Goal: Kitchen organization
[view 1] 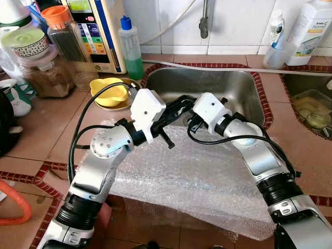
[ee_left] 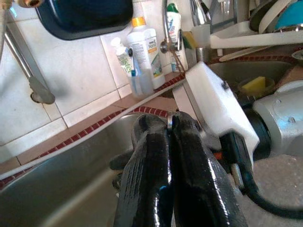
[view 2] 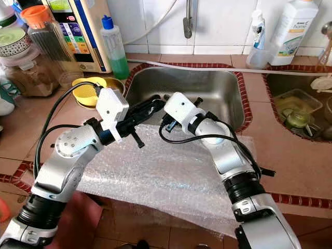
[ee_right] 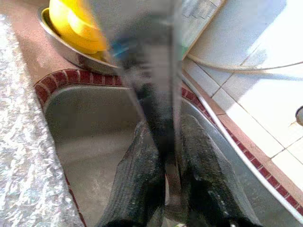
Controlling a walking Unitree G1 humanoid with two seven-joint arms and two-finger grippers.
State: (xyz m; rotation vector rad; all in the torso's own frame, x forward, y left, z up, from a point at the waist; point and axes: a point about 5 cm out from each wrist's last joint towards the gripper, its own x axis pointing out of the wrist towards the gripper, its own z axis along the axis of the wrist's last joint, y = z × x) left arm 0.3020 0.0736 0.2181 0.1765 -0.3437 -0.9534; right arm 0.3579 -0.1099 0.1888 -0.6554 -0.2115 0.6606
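My two grippers meet over the front edge of the steel sink point(view 1: 244, 85), just above a sheet of bubble wrap point(view 1: 197, 176) spread on the tiled counter. A flat grey metal blade point(ee_right: 142, 56), blurred, runs out from between the black fingers of my right gripper point(ee_right: 168, 124), which is shut on it. My left gripper point(ee_left: 170, 125) is shut too, and a thin metal edge point(ee_left: 170, 119) shows pinched at its fingertips. In the left eye view the left gripper point(view 1: 181, 104) reaches in from the left and touches the right gripper's white housing point(view 1: 210, 110).
A yellow bowl point(view 1: 110, 92) in a metal dish sits left of the sink, with a green soap bottle point(view 1: 130, 46) and jars point(view 1: 49, 57) behind. The tap point(view 1: 205, 21) hangs above. White bottles point(view 1: 311, 28) and a second basin point(view 1: 311, 109) lie to the right.
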